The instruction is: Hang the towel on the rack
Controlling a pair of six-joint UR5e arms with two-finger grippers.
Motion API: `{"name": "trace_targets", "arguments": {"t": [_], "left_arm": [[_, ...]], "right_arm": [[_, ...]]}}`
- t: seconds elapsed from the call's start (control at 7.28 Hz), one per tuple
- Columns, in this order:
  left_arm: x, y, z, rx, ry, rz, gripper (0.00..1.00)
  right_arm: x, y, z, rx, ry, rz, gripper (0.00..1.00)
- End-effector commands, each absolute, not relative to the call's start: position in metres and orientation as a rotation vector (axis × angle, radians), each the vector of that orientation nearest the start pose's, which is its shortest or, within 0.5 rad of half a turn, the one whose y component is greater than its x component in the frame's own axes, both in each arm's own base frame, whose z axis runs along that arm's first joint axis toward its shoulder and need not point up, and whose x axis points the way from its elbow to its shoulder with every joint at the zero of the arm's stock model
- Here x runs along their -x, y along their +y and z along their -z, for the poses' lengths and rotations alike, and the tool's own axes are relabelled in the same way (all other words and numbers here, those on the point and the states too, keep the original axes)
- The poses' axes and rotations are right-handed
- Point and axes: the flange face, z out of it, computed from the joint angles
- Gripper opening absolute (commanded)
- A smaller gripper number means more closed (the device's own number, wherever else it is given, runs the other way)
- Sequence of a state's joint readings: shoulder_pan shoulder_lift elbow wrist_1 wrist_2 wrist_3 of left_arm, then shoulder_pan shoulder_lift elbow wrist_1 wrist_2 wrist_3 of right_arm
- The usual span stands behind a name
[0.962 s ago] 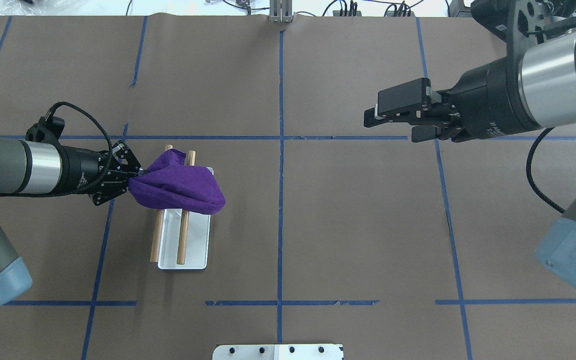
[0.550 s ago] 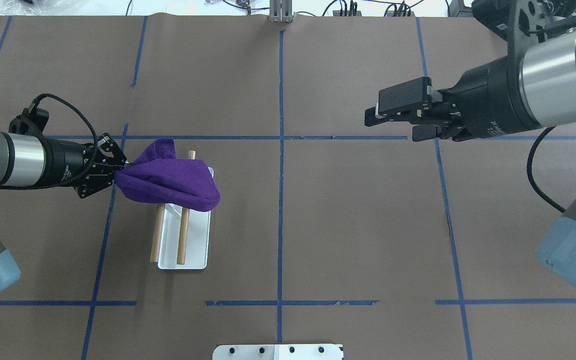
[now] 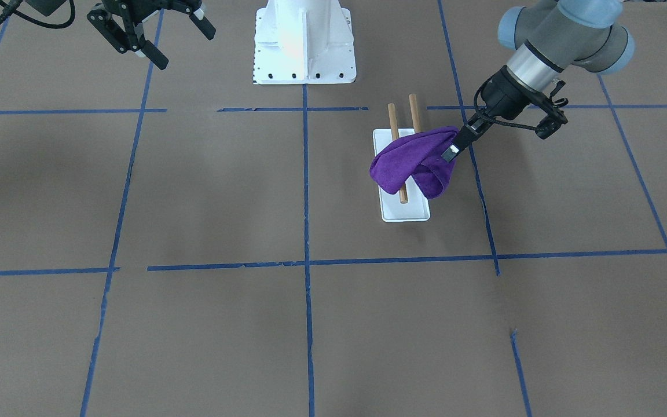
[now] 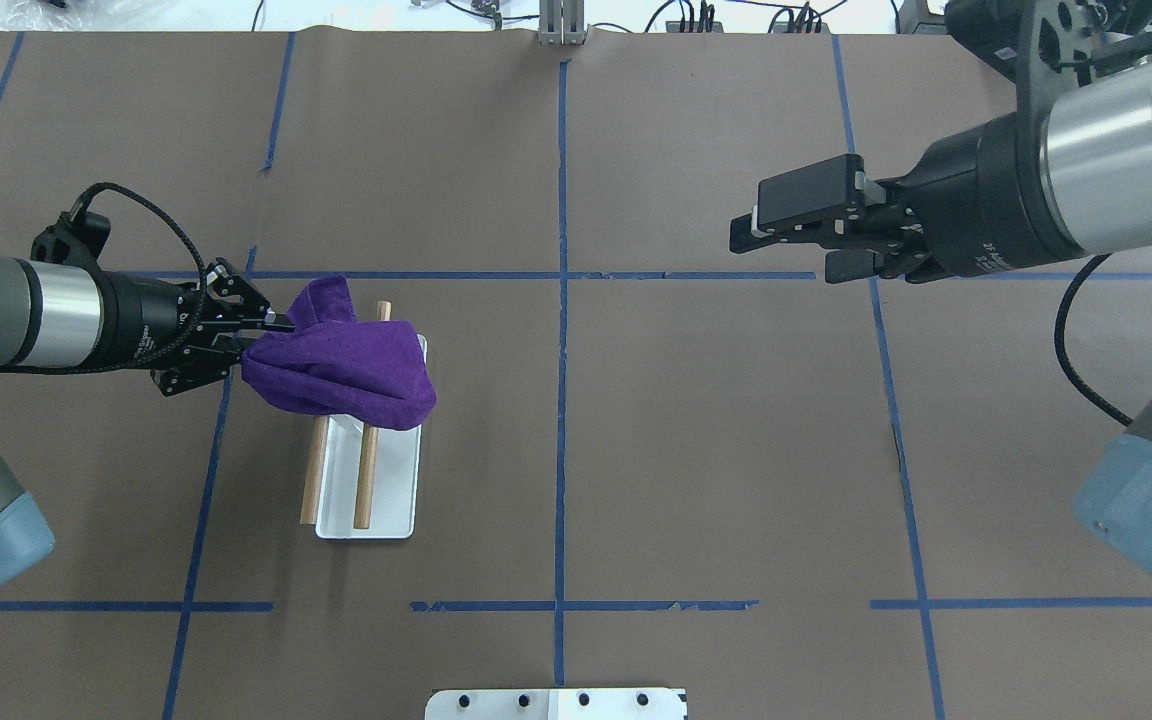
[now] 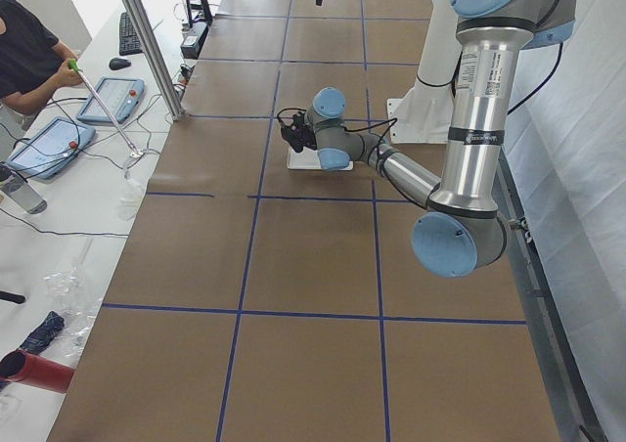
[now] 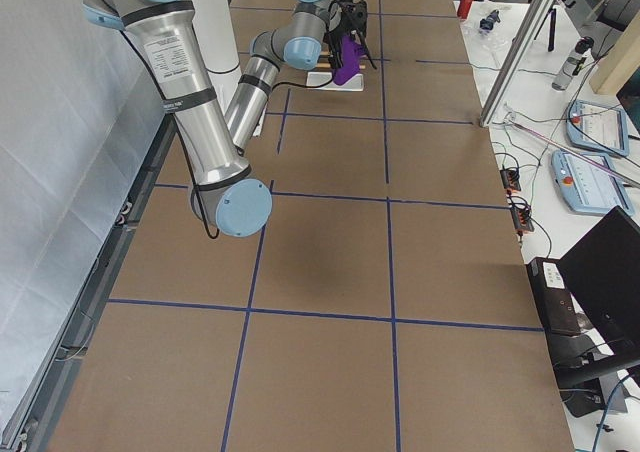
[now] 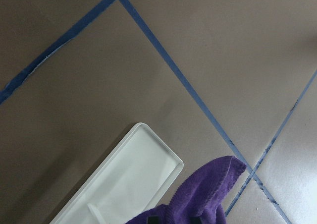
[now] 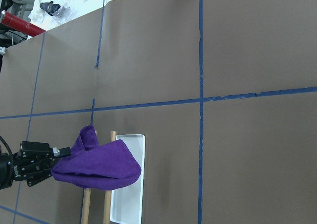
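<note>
The left claw (image 4: 279, 329) has swung back toward the rack (image 4: 388, 492) since half a second ago, after pulling out to the side, and the towel (image 4: 346, 368) bunches up with it. The cloth's inner edge has drawn back a touch toward the left claw over the last second. The far tip of the outer dowel, bare a second ago, is now tucked behind a raised flap of purple. The right claw (image 3: 186, 49) hasn't budged.

Now the grip: the left claw's fingers are parting at one corner of the towel, on the outer side of the rack, held clear above the worktop (image 4: 696, 420). The towel lies draped across both dowels at the rack's far end, its bulk sagging over the inner dowel above the white base. The inner dowel's far tip pokes out past the cloth, and the near halves of both dowels stay uncovered. The right claw hangs spread wide with nothing in it, well apart, over the other half of the worktop.
</note>
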State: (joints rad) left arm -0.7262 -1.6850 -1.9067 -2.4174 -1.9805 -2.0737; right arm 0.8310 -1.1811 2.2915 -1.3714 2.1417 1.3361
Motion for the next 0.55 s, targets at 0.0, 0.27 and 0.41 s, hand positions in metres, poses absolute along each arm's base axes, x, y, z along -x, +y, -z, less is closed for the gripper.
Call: {"name": "trace_targets", "arguments": {"t": [0.0,0.27,0.41], "left_arm": [[-0.325,-0.414,-0.345,0.212,1.34,0.777,0.7],[-0.319,-0.418,-0.35,0.17,1.331,0.749,1.0],[-0.309,-0.429,-0.358,0.094,1.31,0.704,1.0]], "right_arm": [[0.239,-0.381,-0.13,-0.226,-1.333,-0.13,1.0],[0.234,-0.383,-0.138,-0.22,-1.32,-0.146,1.0],[0.221,-0.39,-0.157,-0.207,-1.289,-0.183,1.0]]}}
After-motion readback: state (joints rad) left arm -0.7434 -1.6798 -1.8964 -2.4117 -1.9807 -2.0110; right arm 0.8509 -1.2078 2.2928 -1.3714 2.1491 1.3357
